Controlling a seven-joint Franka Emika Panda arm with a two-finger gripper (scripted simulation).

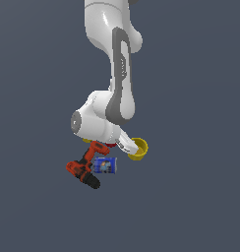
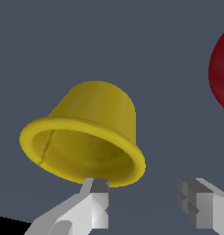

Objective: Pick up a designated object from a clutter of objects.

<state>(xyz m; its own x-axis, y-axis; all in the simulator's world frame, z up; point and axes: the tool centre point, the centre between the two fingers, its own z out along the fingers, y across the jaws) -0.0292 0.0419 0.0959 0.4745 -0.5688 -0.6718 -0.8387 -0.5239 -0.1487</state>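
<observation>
The larger yellow cup [image 2: 93,114] stands upright, its wide mouth turned toward the wrist camera. In the exterior view the yellow cup [image 1: 138,148] rests on the floor at the right end of the clutter. My gripper [image 2: 146,198] is open, with a wide gap between the fingers [image 2: 99,202]. One fingertip sits at the cup's near rim; the other stands off to the side with nothing against it. The cup is not between the jaws. In the exterior view the gripper [image 1: 127,145] reaches down beside the cup's rim.
An orange-and-black power drill [image 1: 85,167] lies at the exterior view's left, with a blue labelled can [image 1: 105,165] against it. A round red object [image 2: 221,73] shows at the wrist view's edge, mostly hidden under the arm in the exterior view. A sliver of a small yellow cup [image 1: 86,141] peeks out behind the wrist.
</observation>
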